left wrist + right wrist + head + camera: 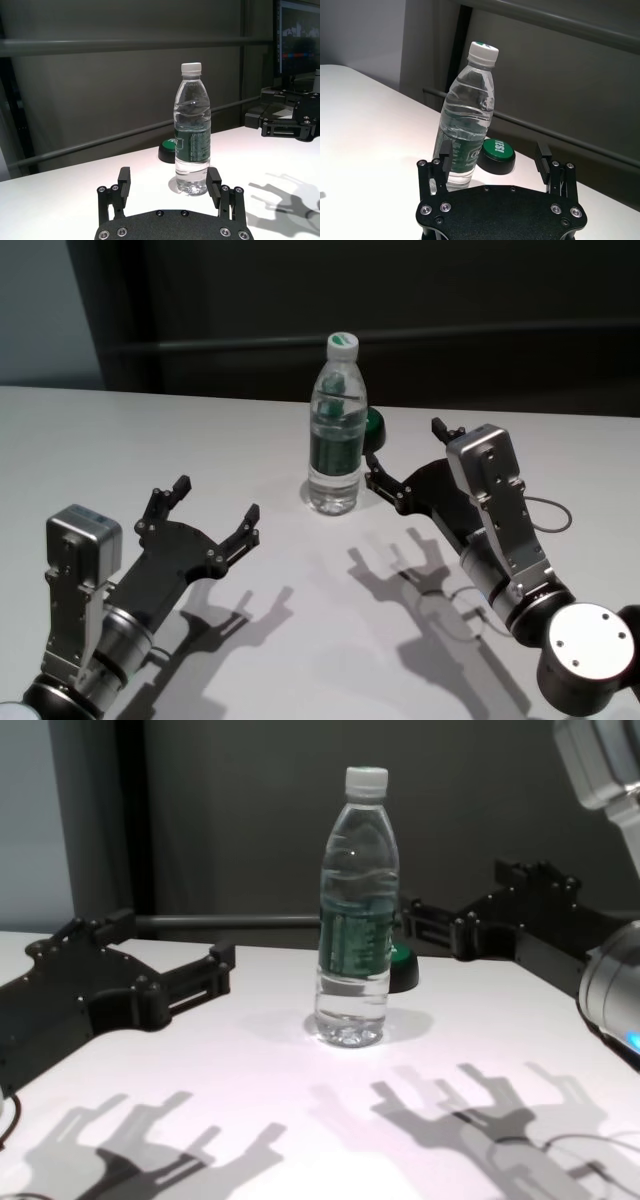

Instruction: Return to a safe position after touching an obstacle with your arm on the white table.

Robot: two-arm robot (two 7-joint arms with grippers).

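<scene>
Head view shows the left tool [205,510] at lower left, its fingers spread wide and holding nothing, hovering above the white tabletop [120,440] well clear of the obstacle [337,425]. That bottle stands upright at centre frame, near the tabletop's far edge, with a small green-topped puck [375,427] just behind it. At centre right the right tool [405,458] is also wide and empty, one finger close beside the bottle's lower body; whether it touches, I cannot tell. My reading: the contact step is at or near its end, and the next move calls for drawing the right arm back toward lower right, away from bottle and puck. Bare tabletop lies along the near side and far left.
</scene>
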